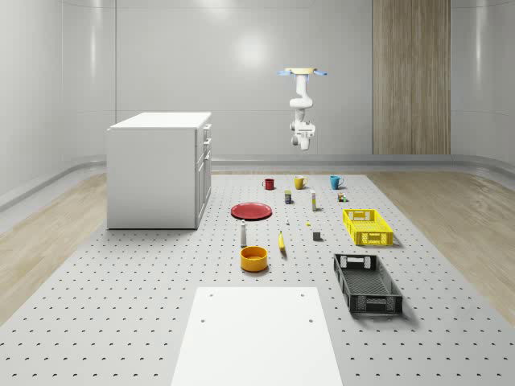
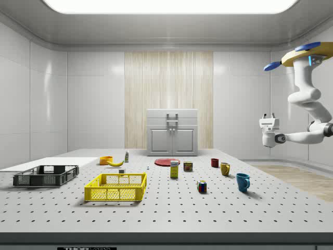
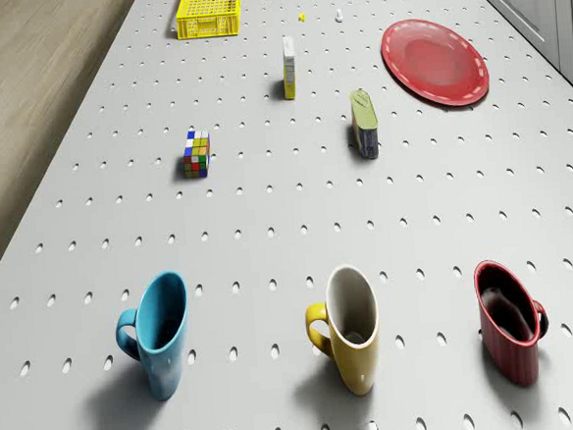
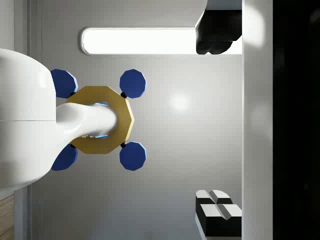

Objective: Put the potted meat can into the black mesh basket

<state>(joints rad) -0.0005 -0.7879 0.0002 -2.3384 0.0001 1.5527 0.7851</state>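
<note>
The drone (image 1: 302,72) hovers high above the far end of the worktop (image 1: 145,305), beyond a row of three mugs (red (image 3: 509,329), yellow (image 3: 350,327) and blue (image 3: 157,331)). Its arm hangs down, and the hand (image 2: 269,118) points upward, well above everything; its fingers (image 4: 216,210) stand wide apart and hold nothing. The potted meat can (image 3: 364,123) sits on the worktop just beside the red plate (image 3: 434,60). The black mesh basket (image 1: 366,282) rests at the near end, well apart from the can.
</note>
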